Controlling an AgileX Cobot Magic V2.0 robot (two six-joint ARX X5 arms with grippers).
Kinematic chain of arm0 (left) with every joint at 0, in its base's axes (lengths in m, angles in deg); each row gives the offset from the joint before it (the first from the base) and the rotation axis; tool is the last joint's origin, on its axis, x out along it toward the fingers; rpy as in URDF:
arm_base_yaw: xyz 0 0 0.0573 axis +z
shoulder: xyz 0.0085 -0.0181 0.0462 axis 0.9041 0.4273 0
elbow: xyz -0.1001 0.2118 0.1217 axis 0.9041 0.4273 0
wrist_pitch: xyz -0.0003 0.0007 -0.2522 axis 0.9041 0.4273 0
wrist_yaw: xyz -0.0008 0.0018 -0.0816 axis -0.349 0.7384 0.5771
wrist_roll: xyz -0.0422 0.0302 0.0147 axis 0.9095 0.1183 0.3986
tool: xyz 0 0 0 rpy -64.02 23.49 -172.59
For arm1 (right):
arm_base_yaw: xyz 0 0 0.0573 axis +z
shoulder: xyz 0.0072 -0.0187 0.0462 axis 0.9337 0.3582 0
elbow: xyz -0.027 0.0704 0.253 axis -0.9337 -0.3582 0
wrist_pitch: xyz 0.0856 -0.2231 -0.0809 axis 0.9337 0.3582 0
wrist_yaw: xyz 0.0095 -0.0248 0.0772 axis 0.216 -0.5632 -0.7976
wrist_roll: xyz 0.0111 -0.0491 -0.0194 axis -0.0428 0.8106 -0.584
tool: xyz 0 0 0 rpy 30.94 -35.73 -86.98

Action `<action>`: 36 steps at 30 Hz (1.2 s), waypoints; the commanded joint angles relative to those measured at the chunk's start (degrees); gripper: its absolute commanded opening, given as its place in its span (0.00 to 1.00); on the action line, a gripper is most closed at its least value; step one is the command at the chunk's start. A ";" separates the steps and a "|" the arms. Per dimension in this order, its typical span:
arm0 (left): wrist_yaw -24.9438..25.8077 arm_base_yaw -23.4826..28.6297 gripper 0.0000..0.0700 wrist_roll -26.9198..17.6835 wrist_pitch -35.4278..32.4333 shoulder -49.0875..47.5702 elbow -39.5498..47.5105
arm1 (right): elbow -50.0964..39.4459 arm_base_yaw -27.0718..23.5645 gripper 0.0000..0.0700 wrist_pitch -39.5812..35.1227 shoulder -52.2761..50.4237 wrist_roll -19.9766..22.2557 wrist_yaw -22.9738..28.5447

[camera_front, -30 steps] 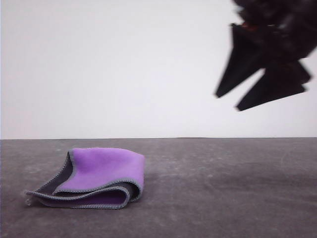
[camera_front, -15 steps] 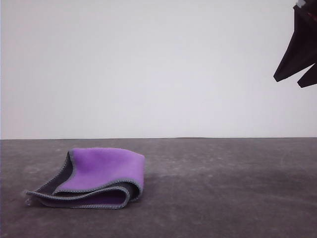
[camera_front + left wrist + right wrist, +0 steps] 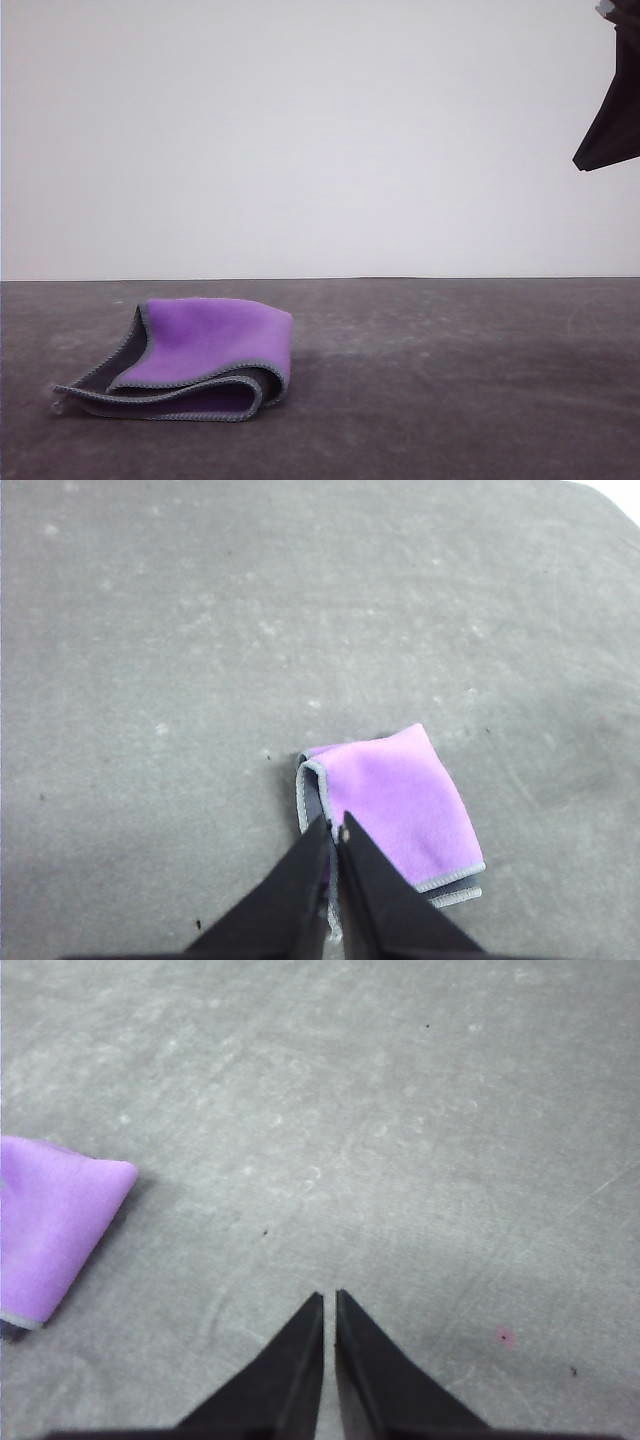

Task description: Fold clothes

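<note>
Lying folded on the grey table [image 3: 450, 380], at the near left in the front view: the cloth [image 3: 200, 355], purple side up, dark grey layers peeking out along the stitched edging, doubled at least twice by the look of the stacked edges. Judging from this, sitting at the end of the folding, or between two folds; nothing gripping the fabric now. Hanging high at the far right edge of the front view, well apart from the cloth: the right gripper [image 3: 329, 1310], fingers pressed together and empty, bare table under it in its wrist view, the cloth only at the side. Held up away from the cloth, outside the front view: the left gripper [image 3: 333, 832], tips also closed on nothing, as far as can be judged. Calling next, if another fold is wanted, for opening one gripper and pinching a free corner; otherwise only for checking that the stack is holding flat. Being cut off by the frame: most of the right gripper in the front view. Hard to make out: how many layers exactly, and a small pale thing at the near left corner of the cloth
</note>
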 commanded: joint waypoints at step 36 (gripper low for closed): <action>-0.44 23.95 0.00 -12.52 -26.33 -26.65 34.45 | 0.00 0.28 0.02 -0.57 0.37 0.11 0.02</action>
